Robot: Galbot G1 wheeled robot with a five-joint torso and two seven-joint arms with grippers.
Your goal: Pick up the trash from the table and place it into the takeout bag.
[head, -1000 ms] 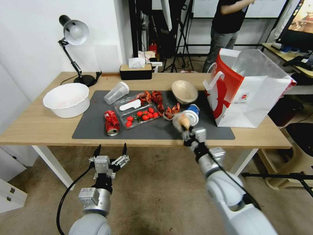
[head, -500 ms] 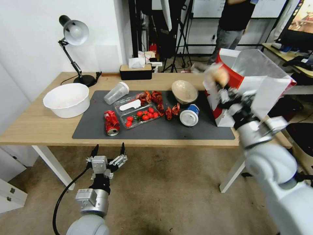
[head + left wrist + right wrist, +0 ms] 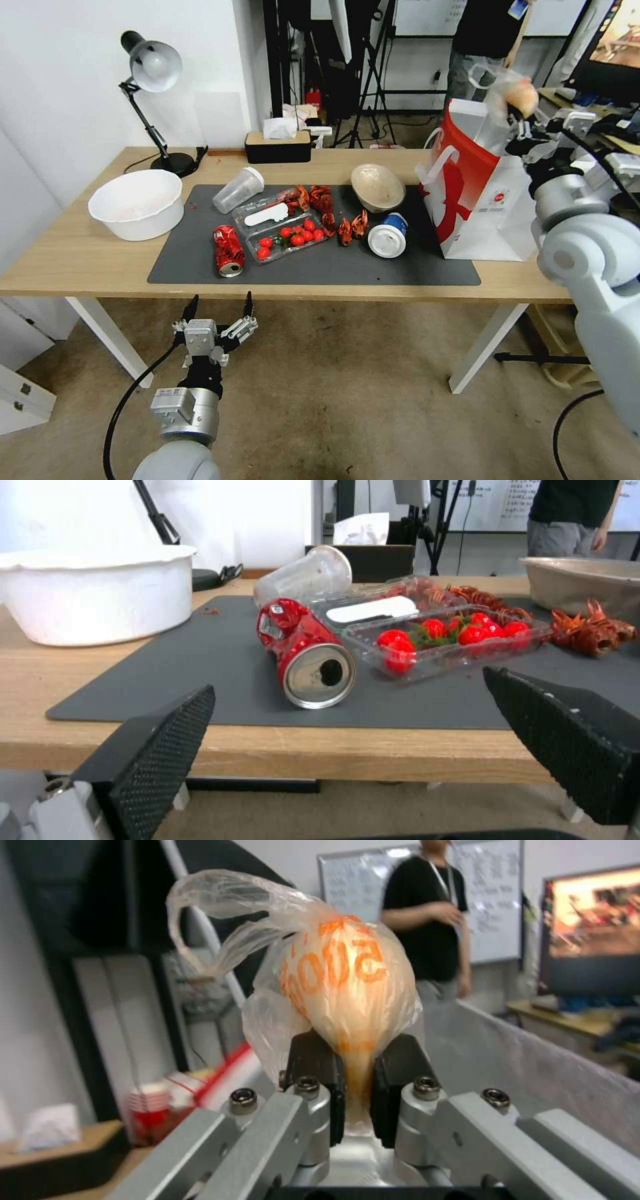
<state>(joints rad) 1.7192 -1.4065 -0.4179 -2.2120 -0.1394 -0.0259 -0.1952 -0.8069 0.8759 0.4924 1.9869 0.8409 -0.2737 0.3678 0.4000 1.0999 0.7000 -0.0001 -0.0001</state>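
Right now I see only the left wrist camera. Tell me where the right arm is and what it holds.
Observer: The right gripper is raised at the open top of the takeout bag, shut on the bagged bun.
Operator: Describe the grip.
Observer: Its fingers pinch the bun's lower end; the clear wrapper's twisted tail sticks up beyond it.
Operator: Name what lies on the mat outside my frame.
Observer: A blue-and-white cup lies on its side on the mat, in front of the beige bowl, left of the bag.
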